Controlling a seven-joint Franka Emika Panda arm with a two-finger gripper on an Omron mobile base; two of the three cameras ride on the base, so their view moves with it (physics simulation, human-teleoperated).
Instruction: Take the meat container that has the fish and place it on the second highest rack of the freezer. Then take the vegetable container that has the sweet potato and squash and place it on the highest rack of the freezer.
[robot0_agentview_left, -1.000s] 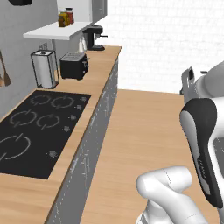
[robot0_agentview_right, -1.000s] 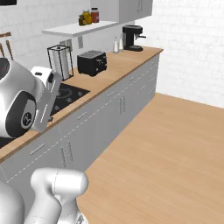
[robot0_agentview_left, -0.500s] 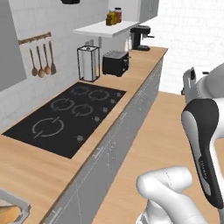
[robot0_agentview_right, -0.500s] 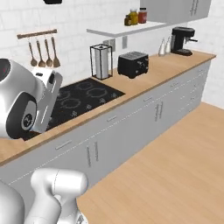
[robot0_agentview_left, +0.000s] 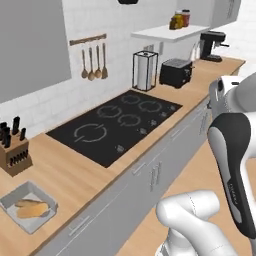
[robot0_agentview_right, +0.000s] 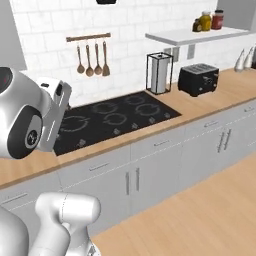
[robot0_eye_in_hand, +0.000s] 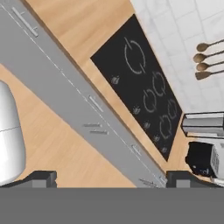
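Left base view runs, from its left edge, over a wooden knife block (robot0_agentview_left: 13, 150) standing on the worktop (robot0_agentview_left: 75, 175) against the tiled wall, and just in front of it, at the near left corner, the vegetable container (robot0_agentview_left: 27, 206), a shallow grey tray lying flat with the sweet potato and squash (robot0_agentview_left: 31, 208) as an orange-tan mass inside. It sits close to the worktop's front edge, which I judge a handy spot for a reach from the floor side. Further right comes the black hob (robot0_agentview_left: 117, 125), set flush into the wood, with wooden spoons (robot0_agentview_left: 93, 62) hung on a rail above it (off the worktop, so nothing crowds the burners). Beyond that stand a paper towel holder (robot0_agentview_left: 145, 70) and a black toaster (robot0_agentview_left: 176, 73), both pushed back toward the wall, and a coffee machine (robot0_agentview_left: 212, 46) at the far end beyond a white shelf (robot0_agentview_left: 170, 32) carrying jars.

Hand view looks down on the hob and the grey cabinet fronts (robot0_eye_in_hand: 78, 100). The end effector (robot0_eye_in_hand: 111, 178) has its two dark tips spread wide at the bottom corners, nothing between them, hanging over the floor and well away from the tray. I judge the robot is not yet positioned to pick anything.
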